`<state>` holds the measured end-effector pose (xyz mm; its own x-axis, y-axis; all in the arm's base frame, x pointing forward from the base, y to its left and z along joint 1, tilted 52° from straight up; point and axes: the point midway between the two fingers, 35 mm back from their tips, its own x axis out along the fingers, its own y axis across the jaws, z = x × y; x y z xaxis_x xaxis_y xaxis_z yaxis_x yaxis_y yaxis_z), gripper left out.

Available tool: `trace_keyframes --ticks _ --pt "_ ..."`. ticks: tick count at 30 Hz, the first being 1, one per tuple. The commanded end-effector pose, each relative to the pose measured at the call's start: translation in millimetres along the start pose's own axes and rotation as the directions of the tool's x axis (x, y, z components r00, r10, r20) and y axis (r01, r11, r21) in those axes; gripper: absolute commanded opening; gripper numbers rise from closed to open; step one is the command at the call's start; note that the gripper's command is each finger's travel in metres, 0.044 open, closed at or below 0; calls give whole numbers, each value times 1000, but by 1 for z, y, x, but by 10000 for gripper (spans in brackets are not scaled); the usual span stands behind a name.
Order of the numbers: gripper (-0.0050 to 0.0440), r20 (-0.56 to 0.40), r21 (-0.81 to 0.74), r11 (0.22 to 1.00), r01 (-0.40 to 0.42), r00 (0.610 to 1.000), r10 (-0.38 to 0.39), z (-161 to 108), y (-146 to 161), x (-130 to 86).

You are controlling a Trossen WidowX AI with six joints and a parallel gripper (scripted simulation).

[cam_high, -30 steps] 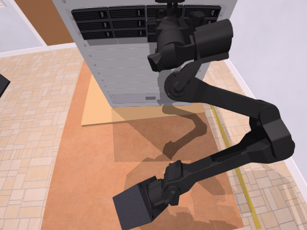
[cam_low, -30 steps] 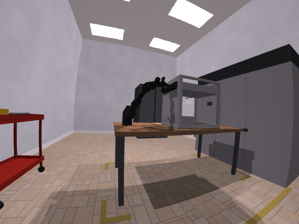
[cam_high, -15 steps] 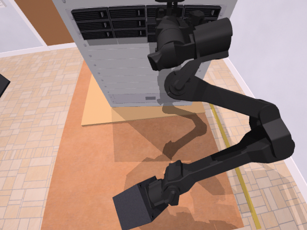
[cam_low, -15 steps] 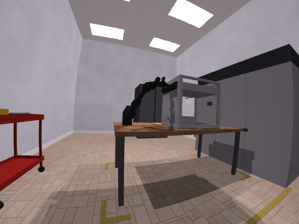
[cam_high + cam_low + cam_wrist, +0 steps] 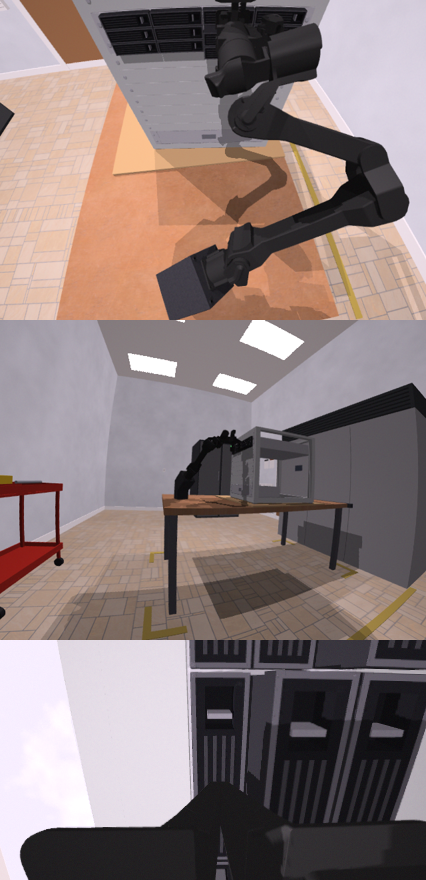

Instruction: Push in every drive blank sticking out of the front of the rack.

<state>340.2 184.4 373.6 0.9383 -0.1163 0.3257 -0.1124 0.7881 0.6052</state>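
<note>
A: Nearest the wrist camera, what do you see?

B: The gripper point(image 5: 220, 805), matte black and blunt, its two fingers pressed together into one wedge, clenched on nothing. Its tip sits at the grooved front of the drive blanks.

A: And the blanks themselves?

B: Dark slotted faces, each with a recessed pocket and a pale grey latch tab. Two blanks side by side stand proud, and another in the next row: one's side wall shows as a flat grey strip beside the flush blank point(image 5: 220, 740) next to it.

A: Does the top view add anything?

B: It shows what the wrist cannot: the whole rack point(image 5: 172, 99), a pale grey box with ribbed blank panels below the drive rows, standing on a light tan mat point(image 5: 134, 155) upon the orange-brown table point(image 5: 103, 241). The arm's bulky wrist hides the bays it works at.

A: And the exterior view?

B: The farthest look: the rack point(image 5: 256, 433) is an open frame with a shelf inside, upright on the wooden table point(image 5: 192, 507) with dark legs. A red cart point(image 5: 56, 502) stands well apart at the room's edge.
</note>
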Motion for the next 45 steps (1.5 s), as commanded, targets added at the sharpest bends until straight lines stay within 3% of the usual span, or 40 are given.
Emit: trace_keyframes --ticks 1,45 --pt "-50 5 8 1000 -5 1000 5 2 3 3" --pt "-50 5 8 1000 -5 1000 5 2 3 10"
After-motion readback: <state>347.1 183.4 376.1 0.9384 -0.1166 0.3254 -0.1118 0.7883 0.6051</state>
